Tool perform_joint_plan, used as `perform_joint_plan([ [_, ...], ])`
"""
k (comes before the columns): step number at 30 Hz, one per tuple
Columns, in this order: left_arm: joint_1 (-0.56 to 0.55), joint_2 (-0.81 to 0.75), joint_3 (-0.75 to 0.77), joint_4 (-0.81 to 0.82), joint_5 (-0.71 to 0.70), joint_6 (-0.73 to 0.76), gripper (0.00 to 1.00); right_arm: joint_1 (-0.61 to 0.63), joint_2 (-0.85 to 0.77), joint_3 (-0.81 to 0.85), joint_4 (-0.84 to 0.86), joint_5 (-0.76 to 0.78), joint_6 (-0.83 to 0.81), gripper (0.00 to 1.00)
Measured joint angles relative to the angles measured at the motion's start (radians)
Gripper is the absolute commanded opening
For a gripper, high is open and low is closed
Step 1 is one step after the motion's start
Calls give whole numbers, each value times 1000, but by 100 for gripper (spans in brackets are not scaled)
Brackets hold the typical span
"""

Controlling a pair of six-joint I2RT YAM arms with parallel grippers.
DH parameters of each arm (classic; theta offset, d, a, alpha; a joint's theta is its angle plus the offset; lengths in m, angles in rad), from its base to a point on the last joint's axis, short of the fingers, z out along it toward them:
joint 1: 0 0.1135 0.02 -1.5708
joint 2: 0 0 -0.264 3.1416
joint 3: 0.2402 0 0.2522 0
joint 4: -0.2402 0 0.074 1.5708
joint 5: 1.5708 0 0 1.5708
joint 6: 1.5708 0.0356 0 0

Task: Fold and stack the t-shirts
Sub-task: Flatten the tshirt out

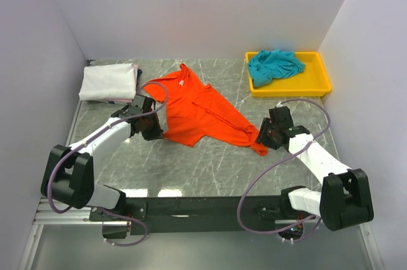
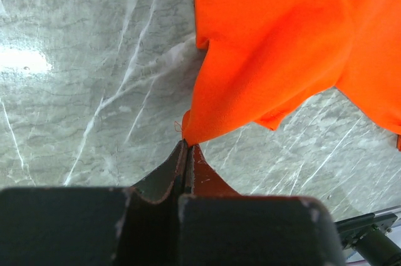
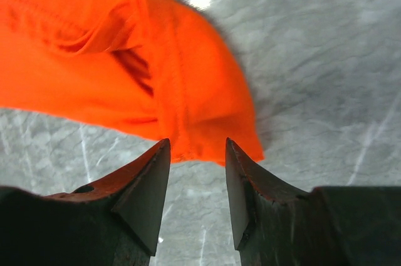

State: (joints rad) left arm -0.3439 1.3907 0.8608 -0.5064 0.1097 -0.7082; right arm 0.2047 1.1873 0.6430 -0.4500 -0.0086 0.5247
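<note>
1. White cloth short-sleeved t-shirt (image 1: pixel 108 82): folded flat, far-left corner of the grey marble-patterned bench (image 1: pixel 210 168).
2. Left arm (image 1: pixel 105 138): jaws closed, pinching one corner of item 3.
3. Bright orange-red cloth t-shirt (image 1: pixel 203 114): unfolded and creased, spread across the bench centre, reaching from one arm to the other.
4. Right arm (image 1: pixel 315 155): jaws parted, one on each side of the orange-red shirt's hemmed right corner, not clamped on it.
5. Yellow rectangular plastic tray (image 1: pixel 289 90): far-right of bench.
6. Teal blue-green cloth t-shirt (image 1: pixel 275 65): crumpled, inside the tray.
</note>
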Motion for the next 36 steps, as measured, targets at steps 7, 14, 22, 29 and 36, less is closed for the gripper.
perform_joint_plan([
  [7, 0, 14, 0, 0, 4, 0, 0, 50, 8, 13, 0, -17, -14, 48],
  [14, 0, 16, 0, 0, 5, 1, 0, 86, 100, 16, 1, -15, -16, 47],
  [22, 0, 16, 0, -1, 5, 1, 0, 89, 177, 47, 3, -12, -18, 32],
  [29, 29, 23, 4, -14, -3, 24, 0, 90, 182, 89, -21, -13, -20, 20],
  [36, 189, 39, 75, -41, -7, 78, 0, 72, 64, 173, -114, -42, -26, 0],
])
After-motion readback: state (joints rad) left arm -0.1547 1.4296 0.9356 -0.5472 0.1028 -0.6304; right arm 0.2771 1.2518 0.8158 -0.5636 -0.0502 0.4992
